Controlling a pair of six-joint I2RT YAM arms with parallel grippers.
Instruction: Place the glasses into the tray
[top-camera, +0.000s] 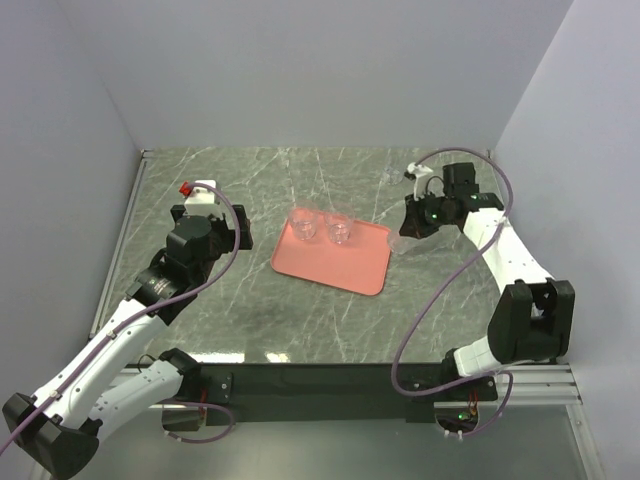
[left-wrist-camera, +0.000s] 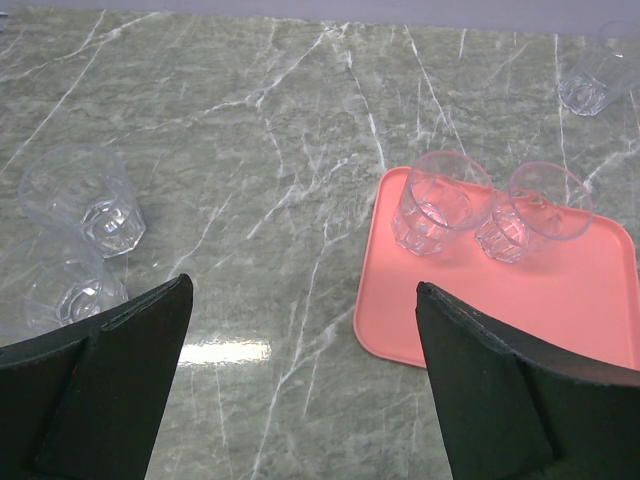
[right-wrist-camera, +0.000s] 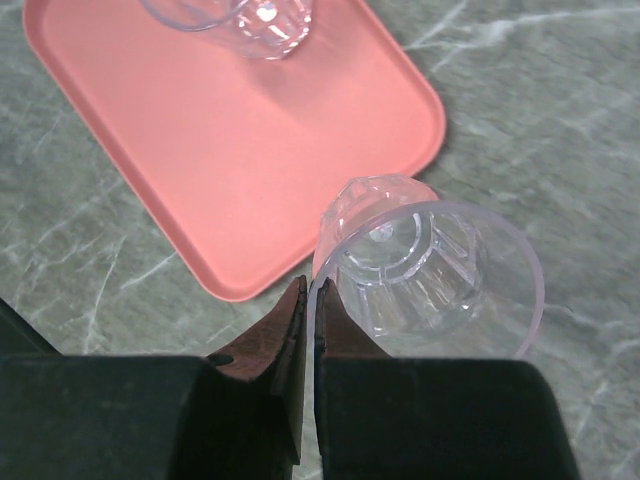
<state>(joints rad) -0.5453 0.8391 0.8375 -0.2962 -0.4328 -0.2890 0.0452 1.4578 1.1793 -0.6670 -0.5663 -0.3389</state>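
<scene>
While the right claw (right-wrist-camera: 312, 295) is clamped on the rim of a glass (right-wrist-camera: 430, 270) just beside the tray (right-wrist-camera: 230, 140) and the left claw (left-wrist-camera: 305, 290) stands apart, the carrying step probably needs next a shift over the tray

Tabletop (top-camera: 300, 320) was grey-green marble, white veins. Plain pale walls (top-camera: 300, 70) closed left, back, right. Metal rail (top-camera: 118, 250) ran along left edge, black bar (top-camera: 330, 378) at near edge. Soft glare (left-wrist-camera: 225, 352) lay on stone.

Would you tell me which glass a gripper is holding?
The glass beside the tray's corner, its rim pinched by the right gripper; the others stand free.
</scene>
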